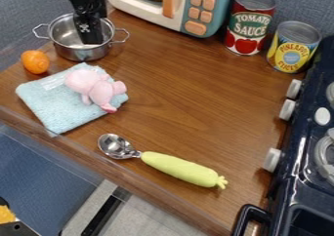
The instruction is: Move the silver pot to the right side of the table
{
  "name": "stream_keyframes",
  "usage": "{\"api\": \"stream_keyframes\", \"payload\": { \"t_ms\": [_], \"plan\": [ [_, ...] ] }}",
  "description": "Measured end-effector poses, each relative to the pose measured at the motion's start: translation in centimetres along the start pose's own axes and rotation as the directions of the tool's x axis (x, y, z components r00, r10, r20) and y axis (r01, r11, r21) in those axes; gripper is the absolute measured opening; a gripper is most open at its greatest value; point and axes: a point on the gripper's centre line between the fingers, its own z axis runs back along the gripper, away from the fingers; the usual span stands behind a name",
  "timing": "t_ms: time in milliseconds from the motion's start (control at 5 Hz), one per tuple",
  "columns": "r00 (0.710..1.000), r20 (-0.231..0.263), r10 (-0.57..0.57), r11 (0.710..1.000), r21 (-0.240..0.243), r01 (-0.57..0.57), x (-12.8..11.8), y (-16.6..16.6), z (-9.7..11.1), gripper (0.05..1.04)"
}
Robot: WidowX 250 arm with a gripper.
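The black gripper (pixel 91 36) hangs at the upper left, its lower end down inside the silver pot or at its right inner wall; whether it touches the pot I cannot tell. The silver pot (pixel 78 52) stands upright on the wooden table (pixel 196 93) near the back left corner, with a loop handle on each side. Part of the pot's inside and rim is hidden behind the gripper.
Close to the pot are an orange (pixel 35 62) and a light blue cloth (pixel 58 110) bearing a pink toy (pixel 98 88). A green-handled scoop (pixel 179 168) lies in front. Behind are a toy microwave (pixel 196 10) and two cans (pixel 249 25); a stove (pixel 303 157) borders the right.
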Motion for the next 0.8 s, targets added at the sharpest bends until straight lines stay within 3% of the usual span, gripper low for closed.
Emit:
{"api": "stream_keyframes", "payload": {
  "t_ms": [200, 400, 600, 800],
  "plan": [
    [0.997, 0.009, 0.072, 0.997, -0.006, -0.072, 0.8, -1.1, -1.5, 1.001],
    [0.993, 0.055, 0.100, 0.995, 0.020, -0.101, 1.6, -1.0, -3.0, 1.001],
    [0.986, 0.126, 0.105, 0.994, 0.018, -0.108, 2.1, -0.9, -3.9, 0.965],
    [0.979, 0.194, 0.068, 0.997, 0.031, -0.076, 1.8, -0.6, -5.2, 0.687]
  ]
}}
